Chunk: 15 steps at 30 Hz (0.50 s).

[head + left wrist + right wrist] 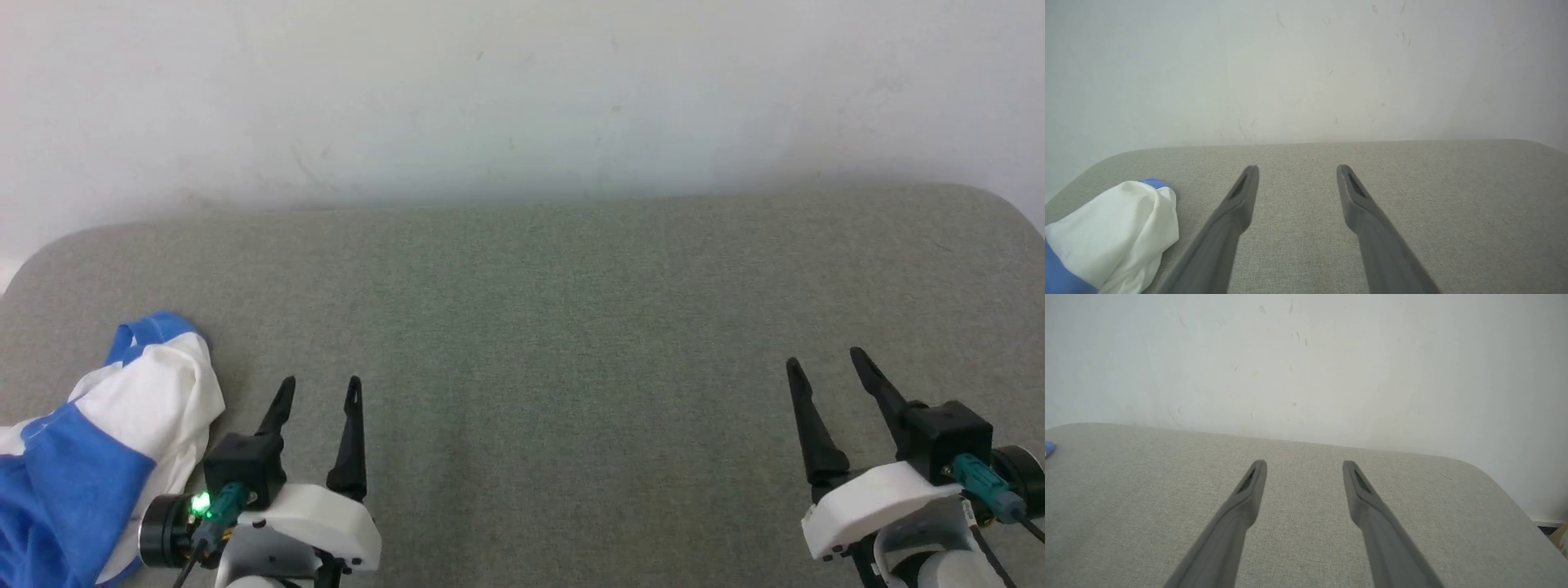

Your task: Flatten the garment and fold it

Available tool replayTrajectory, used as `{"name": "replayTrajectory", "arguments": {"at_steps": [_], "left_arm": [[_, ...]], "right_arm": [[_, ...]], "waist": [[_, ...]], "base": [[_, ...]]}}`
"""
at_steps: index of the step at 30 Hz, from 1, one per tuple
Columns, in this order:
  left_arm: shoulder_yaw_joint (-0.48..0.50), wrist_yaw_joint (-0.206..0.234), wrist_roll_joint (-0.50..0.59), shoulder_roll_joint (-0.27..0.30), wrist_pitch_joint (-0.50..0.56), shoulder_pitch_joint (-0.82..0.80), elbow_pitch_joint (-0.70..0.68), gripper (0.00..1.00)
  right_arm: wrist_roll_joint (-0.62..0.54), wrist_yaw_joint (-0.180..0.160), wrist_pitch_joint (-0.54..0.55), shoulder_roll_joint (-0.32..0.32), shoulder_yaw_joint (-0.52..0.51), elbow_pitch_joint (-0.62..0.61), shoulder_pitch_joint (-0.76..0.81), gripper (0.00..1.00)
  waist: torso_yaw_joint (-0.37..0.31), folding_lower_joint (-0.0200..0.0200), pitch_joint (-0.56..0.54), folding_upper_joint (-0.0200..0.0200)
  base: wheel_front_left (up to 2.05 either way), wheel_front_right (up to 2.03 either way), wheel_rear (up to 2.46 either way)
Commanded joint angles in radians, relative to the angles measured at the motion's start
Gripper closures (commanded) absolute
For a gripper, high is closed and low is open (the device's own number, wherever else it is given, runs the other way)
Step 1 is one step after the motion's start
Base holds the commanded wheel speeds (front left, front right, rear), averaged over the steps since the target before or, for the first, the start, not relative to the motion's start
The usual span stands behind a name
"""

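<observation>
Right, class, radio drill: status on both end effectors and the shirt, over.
Left end effector open, empty. Right end effector open, empty. Blue-and-white shirt crumpled at left edge of grey upholstered surface, unflattened. No obstacle seen.

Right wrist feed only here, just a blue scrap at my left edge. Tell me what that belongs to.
Observer: That is the garment, a crumpled blue and white heap at the left end of the grey fabric surface.
Operator: Report the left gripper.
Observer: The left gripper stands open just right of the heap, holding nothing.
Operator: Give me the heap's extent.
Observer: In the head view it runs off the bottom left corner, so its full extent is cut off.
</observation>
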Motion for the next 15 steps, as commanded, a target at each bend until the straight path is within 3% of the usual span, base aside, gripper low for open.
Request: {"name": "replayTrajectory", "arguments": {"at_steps": [1,15], "left_arm": [[-0.004,-0.001,-0.015,0.000,-0.011,-0.018,0.002,0.00],[-0.004,0.005,-0.058,-0.001,-0.041,-0.024,0.007,0.00]], "right_arm": [[0.011,0.000,-0.012,0.001,-0.003,0.003,-0.002,0.00],[0.017,-0.001,-0.041,0.001,0.003,0.002,0.000,0.00]], "waist": [[0.009,0.0000,0.000,0.0000],[0.089,0.0000,-0.002,0.0000]], "base": [[0.00,0.00,0.00],[0.00,0.00,0.00]]}}
